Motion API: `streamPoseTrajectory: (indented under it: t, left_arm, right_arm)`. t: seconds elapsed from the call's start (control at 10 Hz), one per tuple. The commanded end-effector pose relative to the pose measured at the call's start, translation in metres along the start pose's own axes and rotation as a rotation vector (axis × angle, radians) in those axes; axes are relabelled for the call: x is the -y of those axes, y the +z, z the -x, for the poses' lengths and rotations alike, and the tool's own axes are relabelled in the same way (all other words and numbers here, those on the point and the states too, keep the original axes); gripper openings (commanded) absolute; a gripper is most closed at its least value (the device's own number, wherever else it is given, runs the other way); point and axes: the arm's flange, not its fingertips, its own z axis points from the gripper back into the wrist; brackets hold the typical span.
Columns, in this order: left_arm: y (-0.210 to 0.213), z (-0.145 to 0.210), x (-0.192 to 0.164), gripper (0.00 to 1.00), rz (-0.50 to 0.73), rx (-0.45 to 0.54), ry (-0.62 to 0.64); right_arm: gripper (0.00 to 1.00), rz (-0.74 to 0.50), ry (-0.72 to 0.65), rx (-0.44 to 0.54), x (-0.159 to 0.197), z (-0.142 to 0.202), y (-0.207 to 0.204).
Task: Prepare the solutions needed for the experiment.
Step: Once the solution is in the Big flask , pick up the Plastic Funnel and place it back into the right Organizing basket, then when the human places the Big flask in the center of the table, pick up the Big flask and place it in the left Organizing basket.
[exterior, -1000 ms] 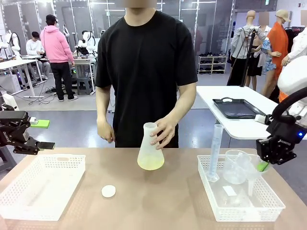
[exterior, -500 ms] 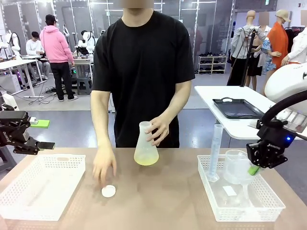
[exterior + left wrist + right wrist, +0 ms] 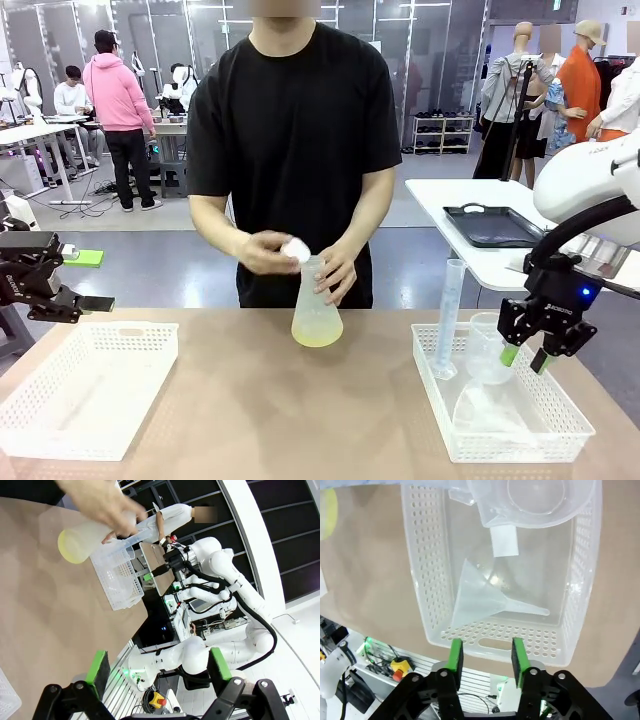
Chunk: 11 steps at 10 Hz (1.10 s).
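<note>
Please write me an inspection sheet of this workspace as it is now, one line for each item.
Surface: brown table, no spill seen.
Job's things: flask with yellowish solution, held by the person's hand; the other hand holds a white cap at its mouth.
Clutter: left basket; right basket with measuring cylinder, beaker, funnel.
Claws: left claw open, beside the table; right claw open, above the right basket.
Cables: some cables on the floor far behind.
Surroundings: white side table with black tray.
</note>
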Motion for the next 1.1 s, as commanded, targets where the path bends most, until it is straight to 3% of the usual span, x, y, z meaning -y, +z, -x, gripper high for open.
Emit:
streamPoseTrajectory:
  t: [0.0, 1.0]
  left_arm:
    - [-0.0007, -0.0026, 0.0024, 1.0, 0.019, 0.004, -0.007]
    - [-0.0007, -0.0026, 0.0024, 1.0, 0.019, 0.004, -0.007]
  right_arm:
    - [0.63, -0.029, -0.004, -0.006, 0.0013, 0.002, -0.0004]
    - [0.63, -0.029, -0.004, -0.006, 0.0013, 0.002, -0.0004]
